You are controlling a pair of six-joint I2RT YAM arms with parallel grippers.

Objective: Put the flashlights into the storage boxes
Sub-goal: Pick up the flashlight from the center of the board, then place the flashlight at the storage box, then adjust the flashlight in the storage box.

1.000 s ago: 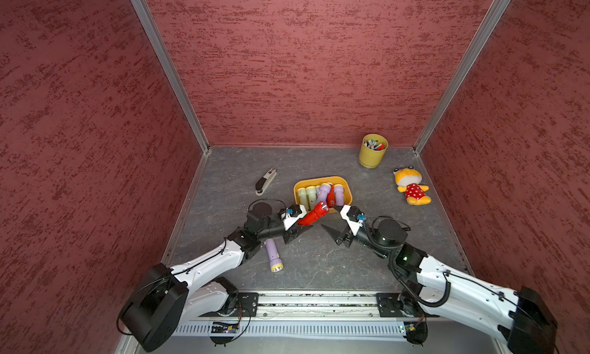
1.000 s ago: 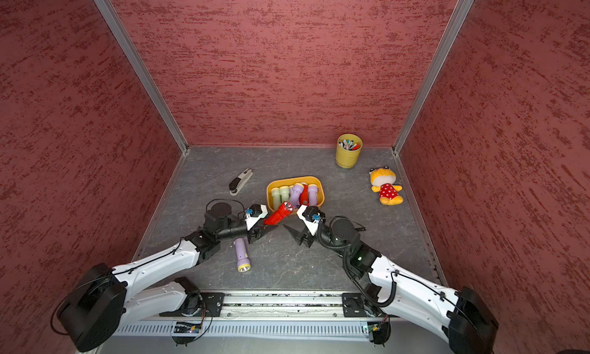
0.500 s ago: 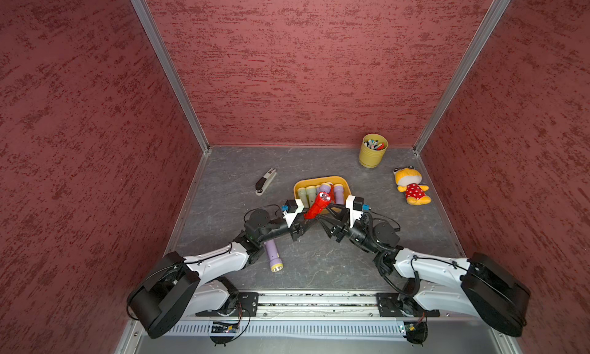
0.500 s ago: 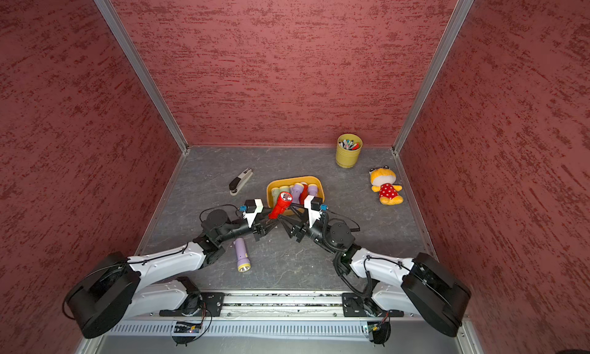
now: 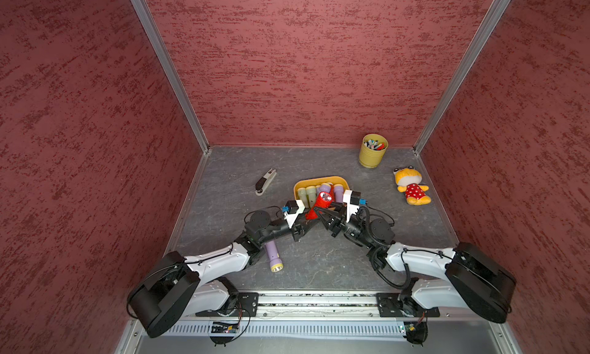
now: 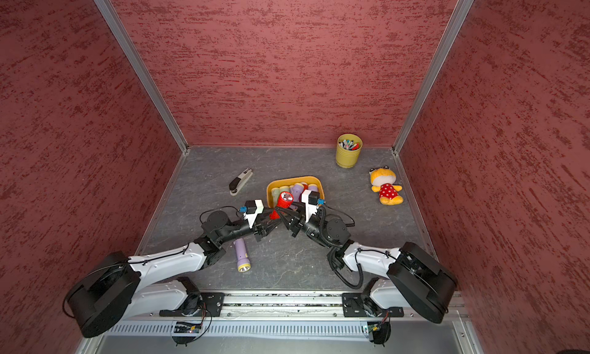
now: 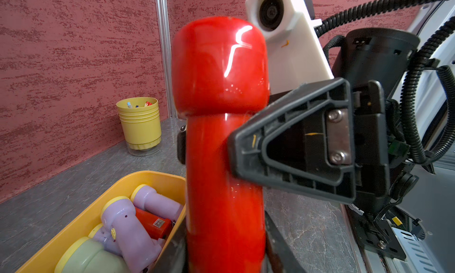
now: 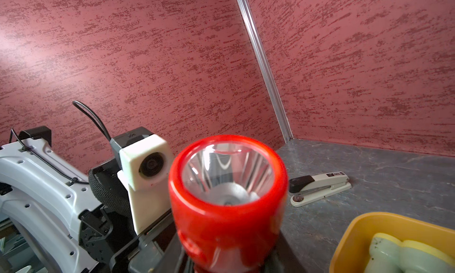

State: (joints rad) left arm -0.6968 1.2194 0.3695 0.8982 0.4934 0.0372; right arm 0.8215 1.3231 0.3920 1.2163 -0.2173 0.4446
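Two-gripper hold on red flashlight (image 5: pixel 323 199), head raised and lens upward, just at near rim of orange-yellow tray (image 5: pixel 319 179): left gripper (image 5: pixel 309 216) clamped round its tail end, right gripper (image 5: pixel 323 210) closed tight on its barrel below the head. Several other flashlights (image 5: pixel 326 188), lilac, pale green and red, lying inside tray. One lilac flashlight (image 5: pixel 273 257) flat on table (image 5: pixel 319 263), well apart from tray on its robot-ward side, partly under left arm.
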